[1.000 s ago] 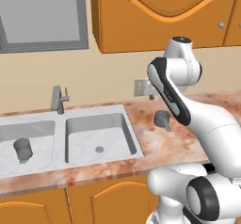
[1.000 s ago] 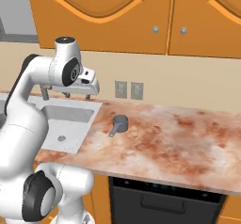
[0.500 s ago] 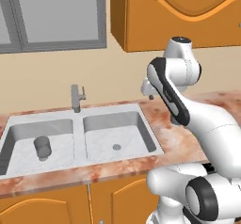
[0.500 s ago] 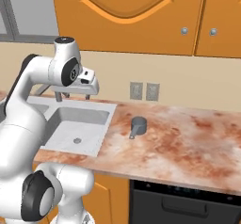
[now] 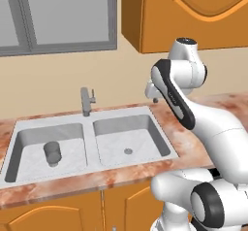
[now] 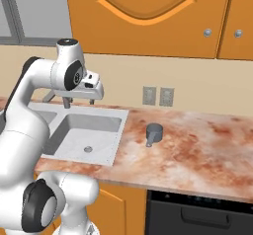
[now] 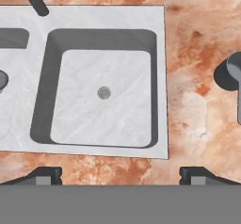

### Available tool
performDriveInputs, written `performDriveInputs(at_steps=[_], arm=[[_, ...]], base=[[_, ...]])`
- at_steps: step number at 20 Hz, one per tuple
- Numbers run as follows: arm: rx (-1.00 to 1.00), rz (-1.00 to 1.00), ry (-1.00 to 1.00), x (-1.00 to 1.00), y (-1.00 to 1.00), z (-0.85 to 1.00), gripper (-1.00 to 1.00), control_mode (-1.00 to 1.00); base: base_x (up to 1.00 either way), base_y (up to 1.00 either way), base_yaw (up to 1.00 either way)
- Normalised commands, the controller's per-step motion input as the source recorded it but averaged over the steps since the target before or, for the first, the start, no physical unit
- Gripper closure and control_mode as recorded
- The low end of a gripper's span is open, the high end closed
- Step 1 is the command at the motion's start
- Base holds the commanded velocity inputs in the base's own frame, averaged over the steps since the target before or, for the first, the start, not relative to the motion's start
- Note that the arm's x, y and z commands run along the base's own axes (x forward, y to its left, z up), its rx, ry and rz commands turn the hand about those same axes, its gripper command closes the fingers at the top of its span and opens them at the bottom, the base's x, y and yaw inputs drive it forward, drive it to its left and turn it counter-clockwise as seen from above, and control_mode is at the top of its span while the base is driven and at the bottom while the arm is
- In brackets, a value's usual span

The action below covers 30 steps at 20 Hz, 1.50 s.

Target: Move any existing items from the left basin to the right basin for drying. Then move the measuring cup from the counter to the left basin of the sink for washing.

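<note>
While the arm hangs high over the counter with nothing in its grasp, the layout reads as a start state. The mottled worktop carries the sink, faucet at the middle back.

Left basin: holds the tumbler, standing upright on the basin floor, near the middle. That is presumably the used item waiting to go across to dry. Right basin: bare down to its drain, so it is free to receive it.

Measuring cup: on the counter well right of the sink, stick handle pointing toward the front edge. It is staged there for the second step, not the first.

Gripper: jaws spread wide apart, empty, pointing straight down. In the hand view the right basin lies below and ahead of the tips. The tumbler is off to the left, just a sliver at that view's left edge. The measuring cup sits at the right edge.

Judgement: first transfer not yet begun; the hand needs to travel left and descend into the left basin.
</note>
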Motion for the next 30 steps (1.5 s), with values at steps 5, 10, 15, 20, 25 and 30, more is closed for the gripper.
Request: performDriveInputs(at_steps=[5, 10, 15, 20, 25, 30], arm=[[0.00, 0.00, 0.00, 0.00, 0.00, 0.00, -1.00, 1.00], [0.00, 0.00, 0.00, 0.00, 0.00, 0.00, -1.00, 1.00], [0.00, 0.00, 0.00, 0.00, 0.00, 0.00, -1.00, 1.00], [0.00, 0.00, 0.00, 0.00, 0.00, 0.00, -1.00, 1.00], [0.00, 0.00, 0.00, 0.00, 0.00, 0.00, -1.00, 1.00], [0.00, 0.00, 0.00, 0.00, 0.00, 0.00, -1.00, 1.00]], base=[[0.22, 0.34, -0.05], [0.31, 0.31, -0.02], [0.45, 0.23, 0.00], [0.29, 0.27, 0.00], [0.01, 0.23, 0.00], [0.00, 0.04, 0.00]])
